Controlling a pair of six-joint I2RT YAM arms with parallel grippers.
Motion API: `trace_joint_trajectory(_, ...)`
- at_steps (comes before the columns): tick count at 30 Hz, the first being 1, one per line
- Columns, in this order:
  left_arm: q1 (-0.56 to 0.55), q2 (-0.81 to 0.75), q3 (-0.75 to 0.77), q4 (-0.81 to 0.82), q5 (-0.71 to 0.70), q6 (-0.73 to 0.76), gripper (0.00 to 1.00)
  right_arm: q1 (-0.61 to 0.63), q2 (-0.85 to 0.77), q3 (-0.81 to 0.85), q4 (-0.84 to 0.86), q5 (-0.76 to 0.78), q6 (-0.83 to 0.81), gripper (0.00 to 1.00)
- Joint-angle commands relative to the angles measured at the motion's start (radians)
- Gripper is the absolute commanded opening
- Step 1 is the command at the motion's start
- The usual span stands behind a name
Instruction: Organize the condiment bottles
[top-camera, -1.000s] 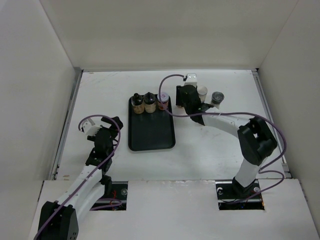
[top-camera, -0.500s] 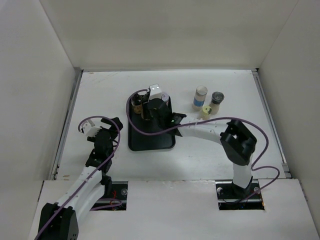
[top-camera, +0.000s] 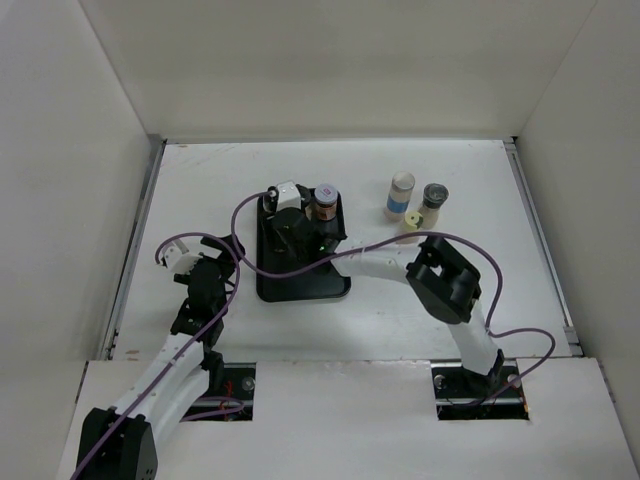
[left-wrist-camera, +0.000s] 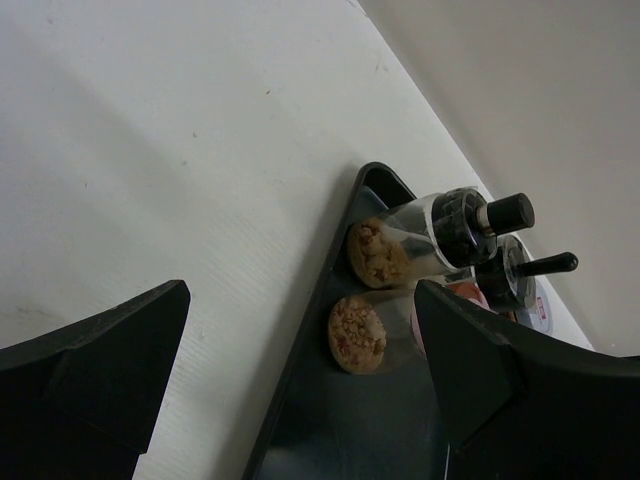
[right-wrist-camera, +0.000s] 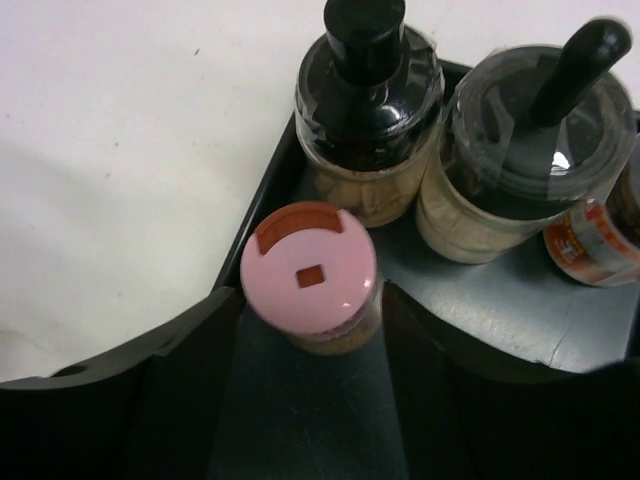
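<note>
Top view: right gripper (top-camera: 281, 214) mostly hides brown bottles (right-wrist-camera: 368, 120) + pink-lidded jar (right-wrist-camera: 310, 272) on tray (top-camera: 300, 282). R wrist view: orange-label jar (right-wrist-camera: 592, 245) cut off, R edge.

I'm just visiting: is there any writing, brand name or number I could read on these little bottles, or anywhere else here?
Nothing here can be read as words.
The red-labelled bottle at the edge of the right wrist view: pale marks on the label, cropped and blurred, unreadable.
The white bottle in the top view: its blue label is too small to read.
The pink-lidded jar: only a small square mark on the lid, no words.
</note>
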Motion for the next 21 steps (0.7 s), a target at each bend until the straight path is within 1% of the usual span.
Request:
trace_joint_trajectory(1, 0.005, -0.015, -0.014, 0.036, 0.005, -0.010, 1.00, 0.016, -0.030, 0.017, 0.024, -0.006, 0.033, 0.69)
trace_joint_trajectory(4, 0.006, -0.010, -0.014, 0.036, 0.005, -0.010, 1.00, 0.016, -0.099, -0.018, 0.029, -0.016, 0.041, 0.77)
trace_joint_trajectory(6, 0.006, -0.010, -0.012, 0.036, 0.007, -0.010, 1.00, 0.016, -0.168, -0.066, 0.036, -0.012, 0.038, 0.78)
trace_joint_trajectory(8, 0.006, -0.018, -0.014, 0.036, 0.008, -0.009, 1.00, 0.010, -0.249, -0.141, 0.056, -0.006, 0.042, 0.78)
trace_joint_trajectory(9, 0.006, -0.020, -0.014, 0.036, 0.008, -0.009, 1.00, -0.002, -0.297, -0.188, 0.068, 0.002, 0.045, 0.76)
trace_joint_trajectory(12, 0.005, -0.015, -0.014, 0.036, 0.008, -0.010, 1.00, -0.050, -0.447, -0.341, 0.104, 0.062, 0.070, 0.65)
trace_joint_trajectory(13, 0.002, -0.015, -0.012, 0.036, 0.010, -0.010, 1.00, -0.074, -0.508, -0.404, 0.119, 0.089, 0.078, 0.59)
trace_joint_trajectory(15, -0.001, -0.016, -0.012, 0.036, 0.014, -0.010, 1.00, -0.138, -0.625, -0.516, 0.131, 0.131, 0.094, 0.41)
trace_joint_trajectory(16, -0.001, -0.019, -0.012, 0.036, 0.014, -0.010, 1.00, -0.183, -0.675, -0.561, 0.121, 0.143, 0.104, 0.35)
trace_joint_trajectory(17, 0.000, -0.021, -0.012, 0.036, 0.014, -0.010, 1.00, -0.226, -0.715, -0.598, 0.092, 0.154, 0.110, 0.32)
trace_joint_trajectory(19, 0.000, -0.020, -0.012, 0.039, 0.014, -0.010, 1.00, -0.306, -0.780, -0.647, 0.011, 0.178, 0.125, 0.33)
trace_joint_trajectory(20, 0.002, -0.018, -0.012, 0.041, 0.016, -0.010, 1.00, -0.341, -0.803, -0.668, -0.020, 0.192, 0.125, 0.35)
trace_joint_trajectory(21, 0.002, -0.018, -0.012, 0.042, 0.016, -0.010, 1.00, -0.372, -0.817, -0.687, -0.042, 0.204, 0.119, 0.40)
